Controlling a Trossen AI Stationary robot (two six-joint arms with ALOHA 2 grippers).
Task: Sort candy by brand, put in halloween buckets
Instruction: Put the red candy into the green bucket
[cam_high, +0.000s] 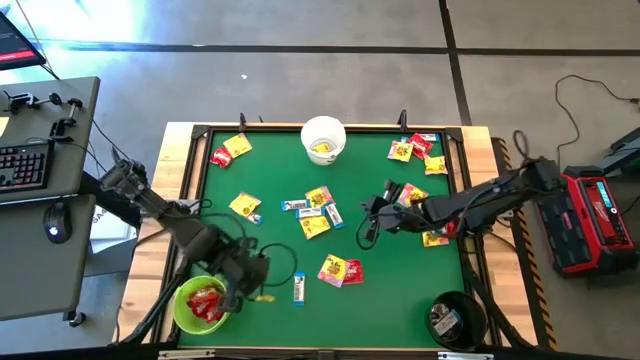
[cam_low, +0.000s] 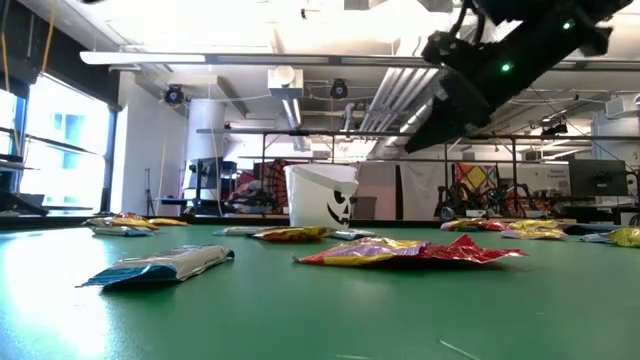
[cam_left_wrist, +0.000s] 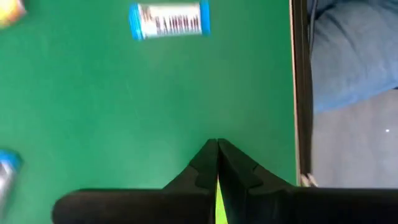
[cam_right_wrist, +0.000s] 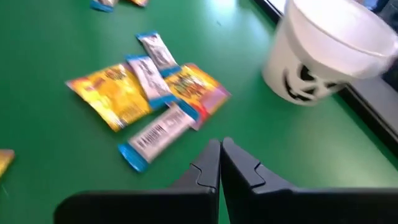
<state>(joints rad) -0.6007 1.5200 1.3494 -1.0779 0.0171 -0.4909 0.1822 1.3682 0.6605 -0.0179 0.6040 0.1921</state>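
Note:
Candy lies scattered on the green table: a middle cluster of yellow packets and white-and-blue bars (cam_high: 315, 210) (cam_right_wrist: 149, 93), a yellow and a red packet (cam_high: 340, 270), and one bar (cam_high: 298, 288) (cam_left_wrist: 169, 20). The white bucket (cam_high: 323, 140) (cam_right_wrist: 329, 50) stands at the far edge and holds yellow candy. The lime green bucket (cam_high: 200, 305) at near left holds red packets. The black bucket (cam_high: 455, 320) at near right holds a bar. My left gripper (cam_high: 252, 283) (cam_left_wrist: 217, 142) hangs shut beside the green bucket, pointing down. My right gripper (cam_high: 368, 222) (cam_right_wrist: 221, 142) hangs shut above the table, right of the middle cluster.
More packets (cam_high: 435, 238) lie at the far left (cam_high: 232, 150), at the far right (cam_high: 415, 150) and under the right arm. A wooden rim (cam_high: 480, 250) frames the table. Blue denim (cam_left_wrist: 348, 56) shows beyond the near edge. A desk with a keyboard (cam_high: 25, 165) stands to the left.

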